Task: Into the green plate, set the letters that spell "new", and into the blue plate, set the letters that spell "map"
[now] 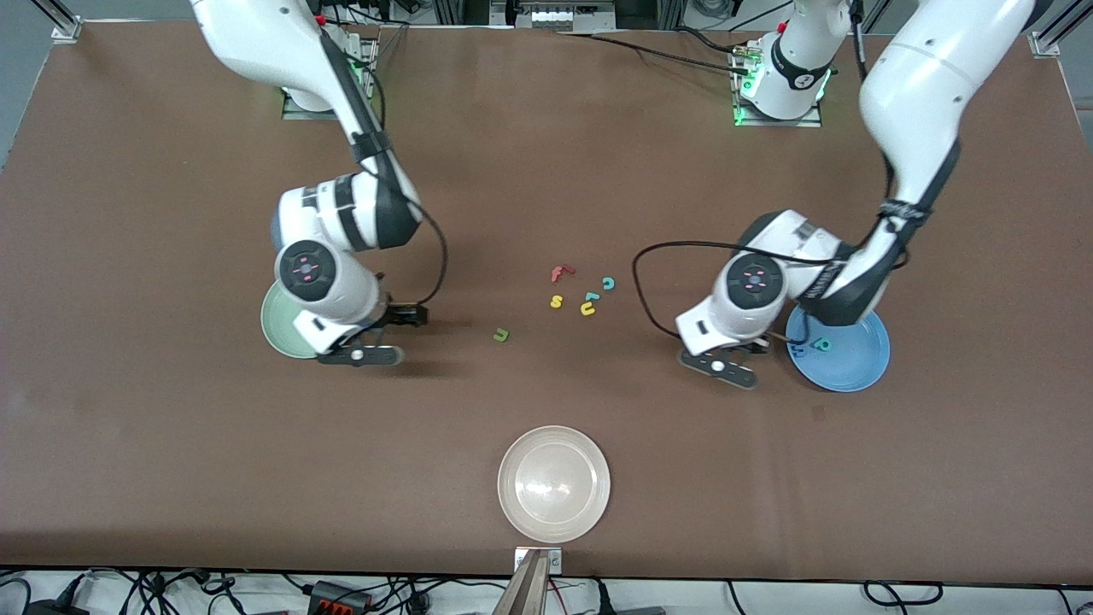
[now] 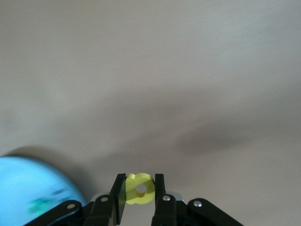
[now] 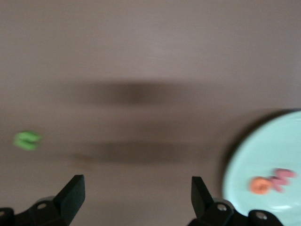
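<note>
Left gripper [image 2: 140, 195] clamped on yellow "a" [image 2: 140, 189], letter pinched flat between the two pads, hole facing wrist cam. In front view, gripper up just beside blue plate [image 1: 854, 363], at the rim toward table centre. Not yet over the plate. Teal "p" [image 1: 822, 344] already in blue plate; dark-blue bit next to it prob the "m" [image 1: 798, 349], half hidden by arm, can't confirm.

Right gripper [image 3: 136, 193] wide open, nothing between fingers. Up over the edge of green plate [image 3: 277, 146]. Orange "e" [image 3: 259, 185] and salmon "w" [image 3: 283, 179] lying in that plate, touching or nearly so.

Olive-green "n" [image 1: 501, 336] alone on bare table, between green plate and the loose cluster, well apart from both. Right arm clearly the nearer one; "n" lies out toward table centre from its open fingers, off to one side in right wrist view. Long axis too blurred to call.

Leftovers near mid-table: red "f" [image 1: 560, 272], teal "c" [image 1: 608, 284], yellow "s" [image 1: 556, 301], yellow u-shape [image 1: 587, 310], small teal letter [image 1: 590, 297] touching it. Beige plate [image 1: 554, 483] nearest front cam, nothing in it.

Likely next: left carries "a" sideways over blue plate and lets go; right goes for "n".
</note>
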Tool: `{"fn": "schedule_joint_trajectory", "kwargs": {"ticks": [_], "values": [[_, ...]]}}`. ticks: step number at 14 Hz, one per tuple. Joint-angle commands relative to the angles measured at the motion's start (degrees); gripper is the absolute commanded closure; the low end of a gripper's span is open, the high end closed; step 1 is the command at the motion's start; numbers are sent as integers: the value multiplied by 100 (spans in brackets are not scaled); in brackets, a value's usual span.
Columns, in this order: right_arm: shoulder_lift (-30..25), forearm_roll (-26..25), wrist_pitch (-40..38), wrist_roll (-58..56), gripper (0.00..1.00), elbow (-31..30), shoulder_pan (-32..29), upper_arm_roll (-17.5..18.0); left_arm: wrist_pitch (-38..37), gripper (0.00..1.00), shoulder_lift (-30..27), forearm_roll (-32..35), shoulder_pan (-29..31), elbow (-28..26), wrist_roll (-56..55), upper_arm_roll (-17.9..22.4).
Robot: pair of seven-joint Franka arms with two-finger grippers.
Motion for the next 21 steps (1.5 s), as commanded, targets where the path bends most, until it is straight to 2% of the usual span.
{"fn": "schedule_joint_trajectory", "kwargs": {"ticks": [1,4,5,7,10,13,15,17,21], "values": [[380,357,394,-165,7,275,200,44,-121,86,-181,97,856,-143,1200,-87],[652,348,861,-1094,7,293,632,44,-103,83,-164,71,1508,-397,1731,-122],[723,339,932,-1428,7,293,693,44,-95,69,-155,71,1597,-494,1732,-122],[829,339,977,-2175,8,319,843,44,-16,0,-146,71,1808,-635,1741,-149],[1039,278,977,-3134,17,529,878,44,-59,0,-155,62,1826,-592,1741,-316],[1127,-108,985,-3207,21,696,879,52,-138,0,-329,36,1844,-530,1715,-587],[1241,-153,1012,-3216,21,819,887,61,-357,0,-558,18,1853,-417,1688,-745],[1321,-153,1160,-3216,21,864,949,61,-1031,0,-594,-8,1861,-23,1688,-1035],[1505,-153,1529,-3347,28,864,1028,61,-2693,0,-603,-648,1853,1260,1644,-1606]]}}
